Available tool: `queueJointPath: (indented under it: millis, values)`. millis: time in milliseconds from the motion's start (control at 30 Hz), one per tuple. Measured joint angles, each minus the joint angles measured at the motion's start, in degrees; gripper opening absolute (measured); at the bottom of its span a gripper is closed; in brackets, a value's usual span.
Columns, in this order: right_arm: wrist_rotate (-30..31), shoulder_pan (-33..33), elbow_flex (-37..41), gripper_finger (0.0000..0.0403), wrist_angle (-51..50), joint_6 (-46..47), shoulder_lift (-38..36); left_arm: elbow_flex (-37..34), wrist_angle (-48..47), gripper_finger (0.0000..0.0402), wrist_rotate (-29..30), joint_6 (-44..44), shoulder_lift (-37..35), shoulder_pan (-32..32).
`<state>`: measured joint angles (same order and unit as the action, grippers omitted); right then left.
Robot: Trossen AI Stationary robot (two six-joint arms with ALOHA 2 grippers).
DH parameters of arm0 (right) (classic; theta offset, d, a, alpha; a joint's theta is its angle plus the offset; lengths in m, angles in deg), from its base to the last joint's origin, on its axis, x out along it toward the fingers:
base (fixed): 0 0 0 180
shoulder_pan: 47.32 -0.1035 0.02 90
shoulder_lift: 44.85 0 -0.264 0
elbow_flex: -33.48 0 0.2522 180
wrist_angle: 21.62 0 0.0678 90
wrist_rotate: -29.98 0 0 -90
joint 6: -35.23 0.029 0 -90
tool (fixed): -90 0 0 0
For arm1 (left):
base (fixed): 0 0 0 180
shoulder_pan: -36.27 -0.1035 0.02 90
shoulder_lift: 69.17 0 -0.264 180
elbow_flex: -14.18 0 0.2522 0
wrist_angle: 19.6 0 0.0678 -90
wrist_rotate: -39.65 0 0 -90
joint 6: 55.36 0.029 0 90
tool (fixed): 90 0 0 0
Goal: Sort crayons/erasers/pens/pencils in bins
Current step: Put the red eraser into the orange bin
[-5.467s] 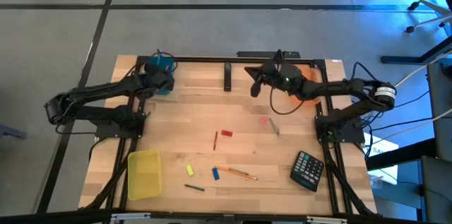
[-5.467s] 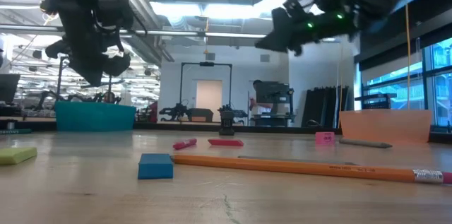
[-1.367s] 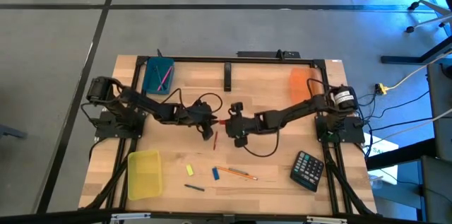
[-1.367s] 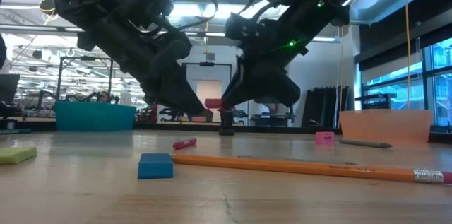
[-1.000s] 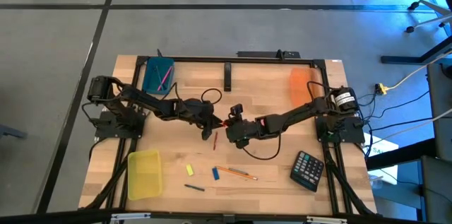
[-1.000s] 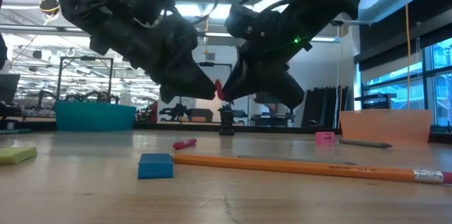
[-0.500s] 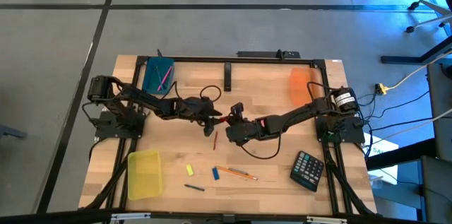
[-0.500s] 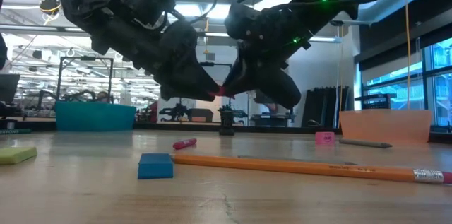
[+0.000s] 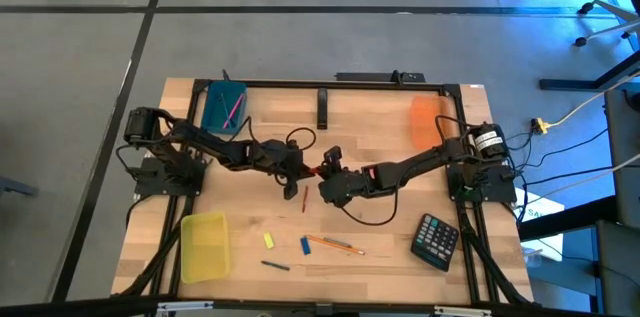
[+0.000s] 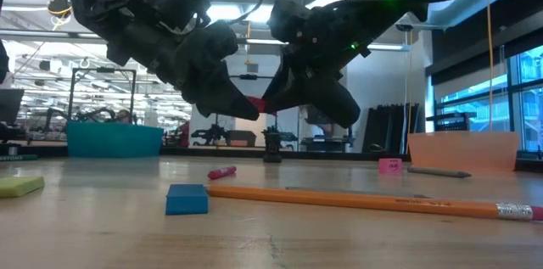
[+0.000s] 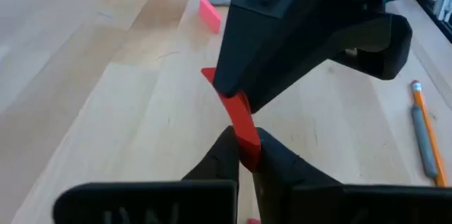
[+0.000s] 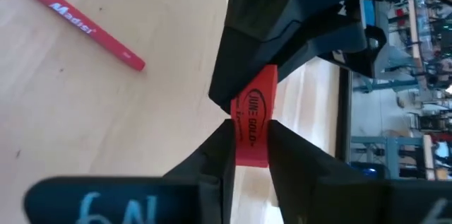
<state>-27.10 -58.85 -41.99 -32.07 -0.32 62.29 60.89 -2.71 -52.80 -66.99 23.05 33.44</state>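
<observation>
The red eraser (image 9: 314, 172) is a short block held in the air over the table's middle, between both grippers, which meet tip to tip. My left gripper (image 9: 304, 171) comes from the table's left and is shut on one end. My right gripper (image 9: 323, 174) comes from the right and is shut on the other end. The low view shows the eraser (image 10: 257, 104) well above the wood. The yellow eraser (image 9: 268, 241) lies flat near the front. The teal bin (image 9: 223, 107), orange bin (image 9: 424, 120) and yellow bin (image 9: 204, 247) stand on the table. My left gripper pinches the red eraser's near end (image 11: 247, 143) between its two fingers, which lie along the eraser and come from the table's left, slanting slightly down. The eraser is clear of the table. My right gripper pinches the eraser's other end (image 12: 249, 145) between its two fingers, coming from the table's right, with the printed face (image 12: 253, 107) showing beyond the fingers. The eraser bridges the two grippers, lifted clear.
A red pen (image 9: 304, 200) lies just below the grippers. A blue block (image 9: 305, 246), an orange pencil (image 9: 335, 245) and a dark stick (image 9: 276, 266) lie near the front. A black calculator (image 9: 437, 241) is at the front right. A pink block (image 10: 389, 165) lies toward the right.
Both grippers have come tip to tip over the table's middle with the red eraser between them, clear of the table. Nothing else on the table has moved.
</observation>
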Motion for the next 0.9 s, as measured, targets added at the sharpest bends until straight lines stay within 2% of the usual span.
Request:
queueJointPath:
  millis: [333,400,567,633,800,900]
  values:
    - [2.9,0.0,0.0,0.0152,-2.7,2.8,-1.4,0.0,-1.8,0.0005,3.2,0.7,0.0,0.0]
    - [-2.2,1.1,0.0,0.0162,-4.0,8.1,-3.1,0.0,-2.3,0.0005,4.4,2.7,0.0,0.4]
    - [-22.9,6.6,0.0,0.0169,-4.5,21.4,-5.8,0.0,-3.2,0.0003,11.0,12.4,0.0,2.9]
    - [-27.7,8.3,0.0,0.0170,-4.1,23.5,-5.8,0.0,-3.2,0.0004,12.4,15.5,0.0,4.2]
    - [-30.3,9.3,0.0,0.0170,-3.2,24.6,-4.6,0.0,-3.2,0.0002,17.1,22.3,0.0,8.1]
    - [-31.5,9.3,0.0,0.0170,-2.6,24.6,-4.5,0.0,-3.0,0.0004,21.2,22.8,0.0,9.4]
